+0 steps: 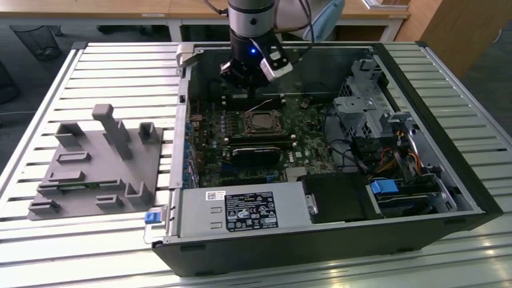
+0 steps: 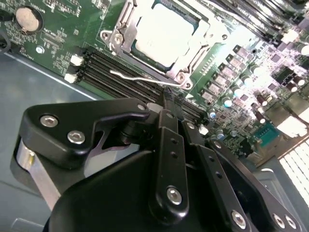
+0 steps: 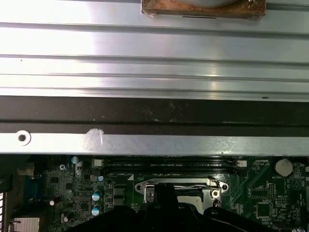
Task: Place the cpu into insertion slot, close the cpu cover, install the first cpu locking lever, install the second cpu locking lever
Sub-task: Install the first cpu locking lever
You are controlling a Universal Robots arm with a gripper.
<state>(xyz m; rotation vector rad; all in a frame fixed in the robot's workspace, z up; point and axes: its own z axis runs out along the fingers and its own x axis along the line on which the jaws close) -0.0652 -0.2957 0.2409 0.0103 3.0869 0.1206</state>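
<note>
While the cpu [image 2: 164, 34] lies just beyond its tips, the end effector [image 2: 169, 99] is closed, empty.

The cpu [image 2: 163, 35] looks smooth matt metal, the cpu cover [image 2: 126, 21] shinier (bare metal).

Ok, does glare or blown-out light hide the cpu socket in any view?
Second wrist view: strong light washes out part of the motherboard, and the cpu top looks pale, its outline readable. First wrist view: the metal table slats reflect brightly, the case wall beside them is dark. Exterior view: even light, no glare on the insertion slot.
</note>
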